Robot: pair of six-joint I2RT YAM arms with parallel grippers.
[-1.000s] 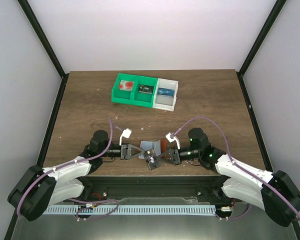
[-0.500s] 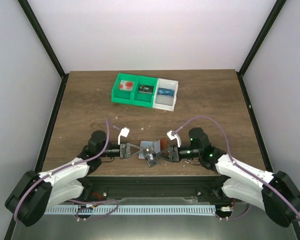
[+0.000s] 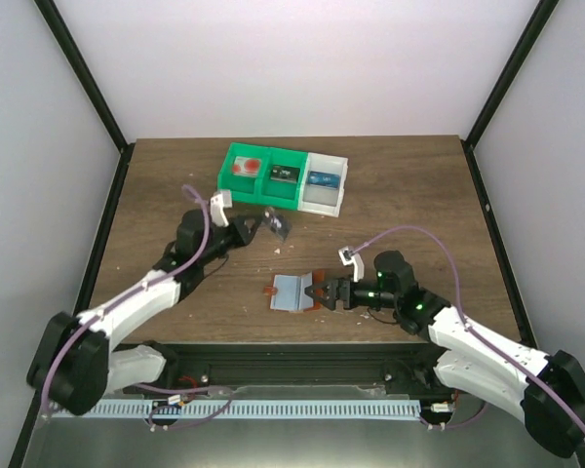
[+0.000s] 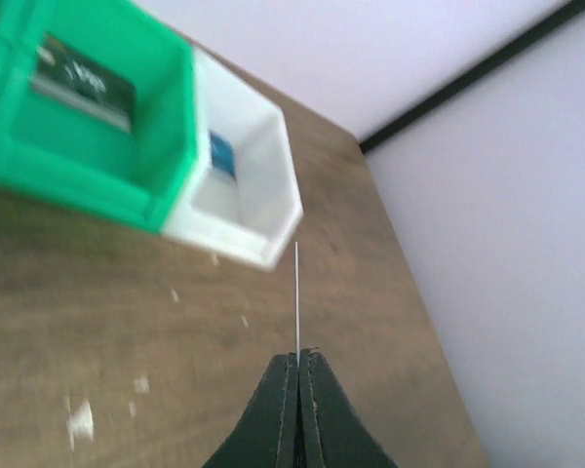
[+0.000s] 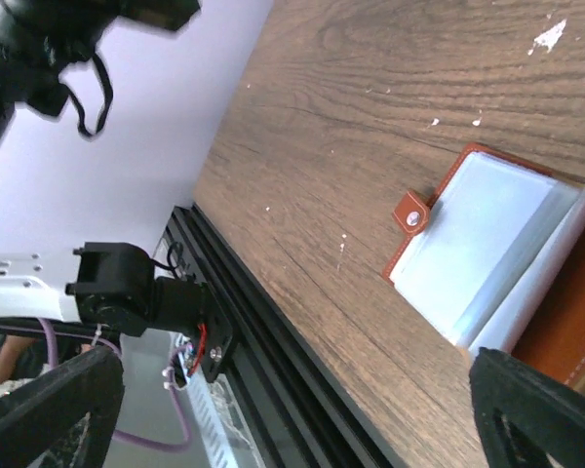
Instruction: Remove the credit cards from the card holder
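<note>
Compared with one second ago, the two arms have parted. Then, both claws met over the card holder at the near edge of the desk (image 3: 175,210). Now the left arm has swung up and away toward the row of bins (image 3: 283,178).

Left claw (image 3: 264,222): fully closed, pinching one card (image 3: 277,225) by its lower edge. From the left wrist camera this card (image 4: 297,292) shows edge-on as a thin pale line rising from the closed fingers (image 4: 273,409). It is held above the desk, just in front of the green bin. We cannot read its colour there; from above it looks dark grey.

Right claw (image 3: 319,292): closed a second ago, it now stands wide open and holds nothing. It sits at the right edge of the card holder (image 3: 291,291); we cannot tell whether the fingers touch it.

The card holder lies open and flat on the desk near the front edge, pale grey-blue panels up, orange-brown rim and snap tab (image 5: 410,212) showing.

Bins: a dark card (image 4: 83,80) lies in the green bin (image 4: 39,161) and a blue card (image 4: 222,154) in the white bin, both as before.
</note>
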